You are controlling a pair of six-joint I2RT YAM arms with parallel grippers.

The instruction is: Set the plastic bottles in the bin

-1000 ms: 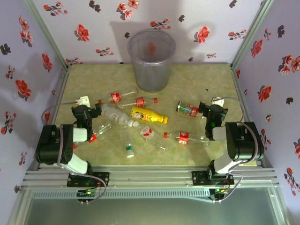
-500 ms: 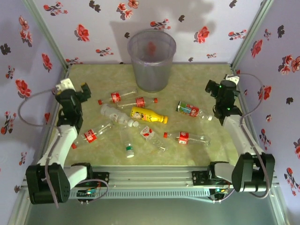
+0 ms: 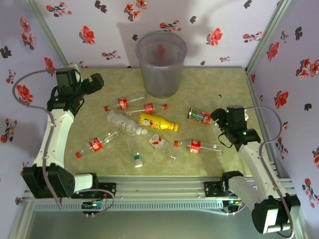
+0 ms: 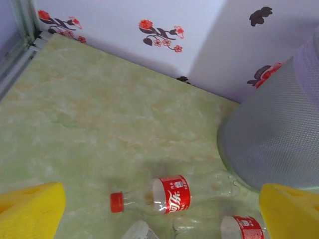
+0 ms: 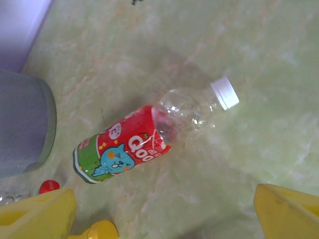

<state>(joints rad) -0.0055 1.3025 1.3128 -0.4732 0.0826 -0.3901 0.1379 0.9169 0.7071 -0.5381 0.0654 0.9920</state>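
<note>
The bin (image 3: 161,64) stands upright at the far middle of the bench (image 3: 94,169), close to the back wall. The plastic bottles lie on their sides in a loose band across the middle of the bench, all outside the bin.

The left jaws sit raised over the far left part of the bench, spread wide with nothing between them. In the left wrist view the two yellow fingertips (image 4: 30,211) fill the lower corners. Between them and a little ahead lies a red-labelled bottle (image 4: 169,195), its red cap pointing left, untouched. A second red-labelled bottle (image 4: 241,228) lies beside it, near the foot of the bin (image 4: 279,134).

The right jaws hang over the right side of the bench, also parted and holding nothing. Their yellow fingertips (image 5: 289,211) frame the lower edge of the right wrist view. Ahead of them and apart from both lies a clear bottle with a red and green label and a white cap (image 5: 144,142). From above, this bottle (image 3: 202,117) lies just left of the right jaws. The yellow bottle (image 3: 158,122) lies near the middle of the band, well apart from both jaws.
</note>
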